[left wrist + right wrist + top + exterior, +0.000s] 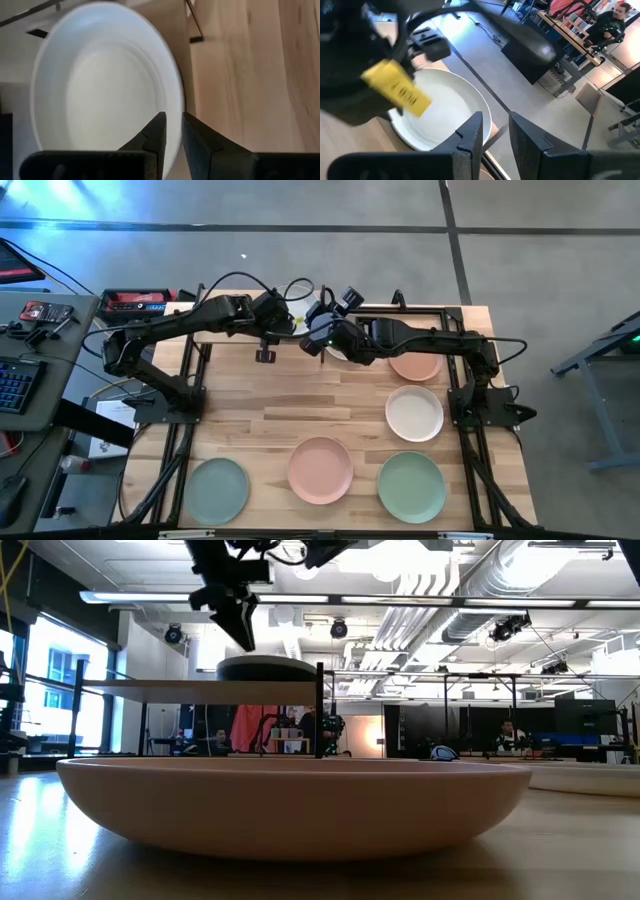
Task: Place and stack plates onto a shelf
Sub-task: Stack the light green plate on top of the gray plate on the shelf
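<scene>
A pale off-white plate [100, 90] lies on the shelf's wood board [150, 690] at the table's far edge. It also shows in the right wrist view [447, 100] and as a dark dome in the low view [268, 668]. My left gripper [173, 131] points down over the plate's rim with only a narrow gap between its fingers. In the low view its tips [243, 640] are just above the plate. My right gripper [495, 132] hovers beside the left one near the shelf's far side, also narrowly open and holding nothing. My left gripper comes from above, pointing down, with its fingers on either side of the plate's rim [179, 107]. I cannot tell whether they touch it. The plate lies flat on the shelf board.
Six plates lie on the tabletop: terracotta [415, 366], white [414, 413], pink [320, 470], sage green [410, 486], pale grey-green [217, 491] and another pale one, partly hidden. The pink plate fills the low view's foreground [290, 805]. A black shelf upright [320, 710] stands beside the plate. The two arms are close together over the shelf.
</scene>
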Controlling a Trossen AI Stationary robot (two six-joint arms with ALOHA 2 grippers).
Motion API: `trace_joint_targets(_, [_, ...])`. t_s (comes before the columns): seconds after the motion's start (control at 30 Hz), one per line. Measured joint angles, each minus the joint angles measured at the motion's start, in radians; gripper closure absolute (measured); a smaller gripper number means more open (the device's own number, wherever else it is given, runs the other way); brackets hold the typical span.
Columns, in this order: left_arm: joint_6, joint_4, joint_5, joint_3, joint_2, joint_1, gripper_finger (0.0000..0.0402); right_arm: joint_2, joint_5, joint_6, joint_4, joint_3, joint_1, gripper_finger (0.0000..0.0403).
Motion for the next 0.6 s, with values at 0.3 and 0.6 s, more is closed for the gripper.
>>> trace_joint_targets(0.3, [-0.116,-0.162,0.006,0.111,-0.001,0.000,0.0350,0.000,-0.066,0.067,-0.009,0.000,0.013,0.0323])
trace_joint_targets(0.6, [-0.279,-0.383,0.064,0.122,-0.009,0.000,0.0350,0.000,-0.226,0.357,-0.205,0.000,0.077,0.0323])
